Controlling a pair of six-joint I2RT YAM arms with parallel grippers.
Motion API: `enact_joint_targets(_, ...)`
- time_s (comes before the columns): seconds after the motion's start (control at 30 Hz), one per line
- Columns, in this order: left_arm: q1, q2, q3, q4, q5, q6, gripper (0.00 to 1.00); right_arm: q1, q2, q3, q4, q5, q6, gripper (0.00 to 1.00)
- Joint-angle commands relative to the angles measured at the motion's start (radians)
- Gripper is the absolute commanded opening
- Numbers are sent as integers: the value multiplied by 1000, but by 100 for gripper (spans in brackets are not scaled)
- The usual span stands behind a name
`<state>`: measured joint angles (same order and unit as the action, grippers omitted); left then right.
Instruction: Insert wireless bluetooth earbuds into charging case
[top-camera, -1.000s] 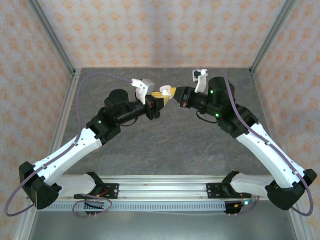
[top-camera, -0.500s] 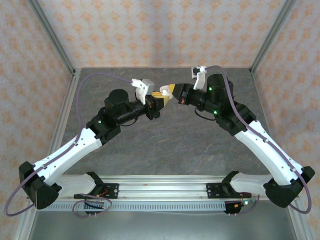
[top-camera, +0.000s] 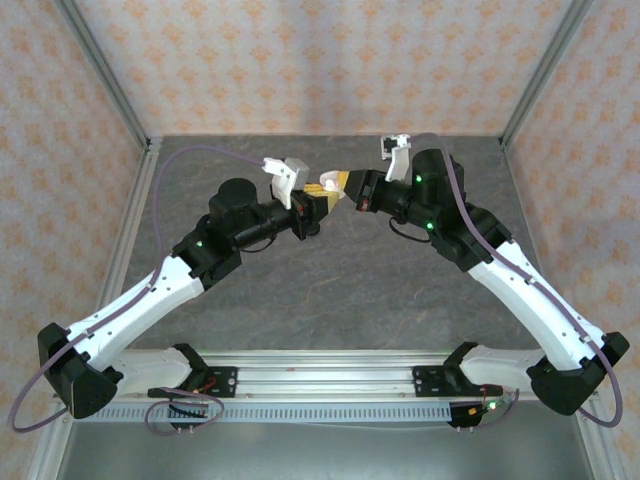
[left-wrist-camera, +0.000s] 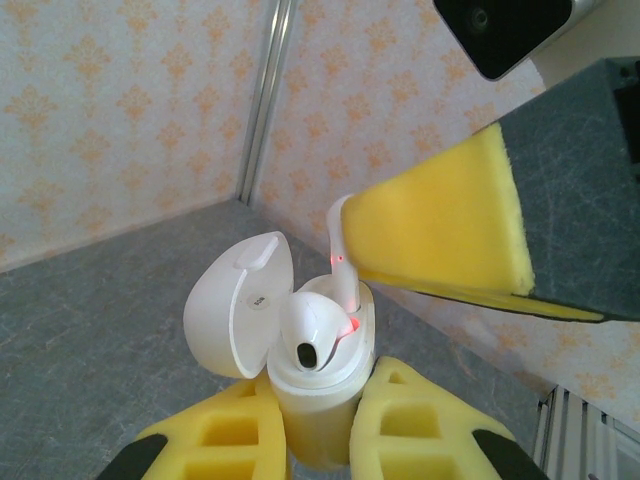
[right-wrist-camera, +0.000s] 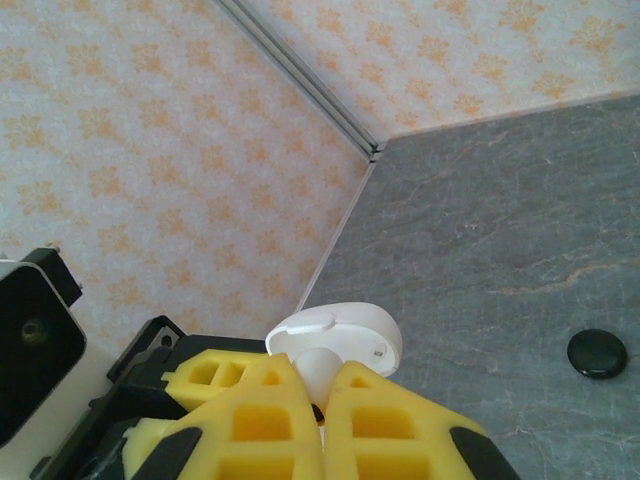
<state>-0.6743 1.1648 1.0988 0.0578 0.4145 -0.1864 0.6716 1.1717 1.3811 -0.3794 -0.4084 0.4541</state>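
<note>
My left gripper (left-wrist-camera: 320, 445) is shut on the body of a white charging case (left-wrist-camera: 312, 405), held upright with its lid (left-wrist-camera: 235, 315) swung open to the left. A white earbud (left-wrist-camera: 312, 335) rests with its head in the case's mouth, a red light glowing at its stem. My right gripper (right-wrist-camera: 322, 405) is shut on that earbud (right-wrist-camera: 322, 368), its yellow fingers (left-wrist-camera: 440, 225) coming in from the upper right. In the top view the two grippers meet at mid-table, left gripper (top-camera: 316, 203) and right gripper (top-camera: 343, 186), with the case (top-camera: 325, 186) between them. The other earbuds are out of view.
A small black round object (right-wrist-camera: 597, 353) lies on the grey tabletop (right-wrist-camera: 500, 220) to the left of my right gripper. Patterned walls and a metal corner post (left-wrist-camera: 268, 95) enclose the table (top-camera: 330, 280) at the back.
My right gripper has moved slightly left, closing in on the case held by the left gripper. The left arm has stayed still.
</note>
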Motion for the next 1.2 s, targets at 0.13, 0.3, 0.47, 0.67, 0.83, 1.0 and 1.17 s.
enact_joint_targets(0.13, -5, -7, 27, 40, -5, 1, 0, 3, -19, -13, -53, -20, -36, 7)
enact_joint_targets(0.3, -6, -5, 33, 36, -3, 2, 0, 3, -15, -13, -70, -48, -42, 10)
enact_joint_targets(0.47, -5, -10, 35, 31, -3, 5, 0, 4, -16, -14, -71, -51, -44, 11)
enact_joint_targets(0.67, -5, -11, 35, 28, -5, 4, 0, 3, -19, -23, -70, -54, -46, 13)
enact_joint_targets(0.83, -5, -7, 35, 32, -5, 2, 0, 3, -30, -24, -67, -47, -49, 20)
enact_joint_targets(1.0, -4, 0, 39, 34, -2, 4, 0, 3, -31, -13, -67, -39, -48, 25)
enact_joint_targets(1.17, -5, 2, 41, 36, -2, 4, 0, 3, -32, 6, -72, -29, -43, 31)
